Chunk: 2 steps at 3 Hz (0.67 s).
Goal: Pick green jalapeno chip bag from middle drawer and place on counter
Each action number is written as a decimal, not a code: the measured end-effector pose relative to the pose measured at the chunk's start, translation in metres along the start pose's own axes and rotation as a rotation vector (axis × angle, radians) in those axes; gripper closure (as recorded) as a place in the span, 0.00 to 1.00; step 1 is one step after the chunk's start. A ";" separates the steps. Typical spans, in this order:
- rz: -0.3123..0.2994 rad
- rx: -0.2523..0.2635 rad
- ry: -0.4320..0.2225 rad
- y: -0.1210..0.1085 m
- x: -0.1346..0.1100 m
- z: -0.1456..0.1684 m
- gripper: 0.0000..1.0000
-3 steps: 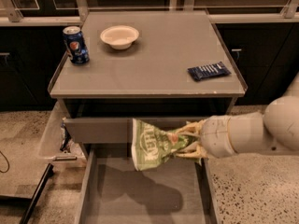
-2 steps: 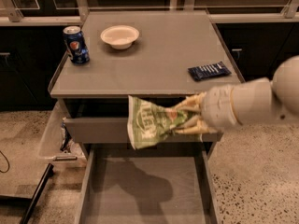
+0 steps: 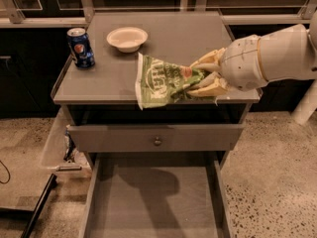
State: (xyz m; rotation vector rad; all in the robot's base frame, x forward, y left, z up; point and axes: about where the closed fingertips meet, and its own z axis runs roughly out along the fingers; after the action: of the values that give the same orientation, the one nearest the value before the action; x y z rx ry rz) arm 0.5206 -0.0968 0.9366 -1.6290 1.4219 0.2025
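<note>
The green jalapeno chip bag (image 3: 163,81) is crinkled green foil with pale lettering. It hangs in the air at the front edge of the counter (image 3: 109,76). My gripper (image 3: 205,77) comes in from the right and is shut on the bag's right end. The bag's whitish left seam reaches over the counter's front. The middle drawer (image 3: 153,197) stands pulled out below, with a bare grey bottom in shadow. The slim dark-blue bar is hidden behind my arm.
A blue soda can (image 3: 80,47) stands at the counter's left side. A white bowl (image 3: 127,38) sits at the back middle. The shut top drawer front (image 3: 156,138) with a small round knob is under the counter. A white bin (image 3: 62,143) is at the cabinet's left.
My gripper has lifted the chip bag from drawer-front height up to counter level. The arm now covers the dark-blue bar.
</note>
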 end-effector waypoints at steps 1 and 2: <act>-0.007 0.005 0.009 -0.001 0.000 0.002 1.00; 0.005 0.032 -0.019 -0.037 0.005 0.011 1.00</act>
State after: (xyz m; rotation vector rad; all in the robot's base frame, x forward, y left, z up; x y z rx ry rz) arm 0.5579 -0.0957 0.9465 -1.5933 1.4085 0.1964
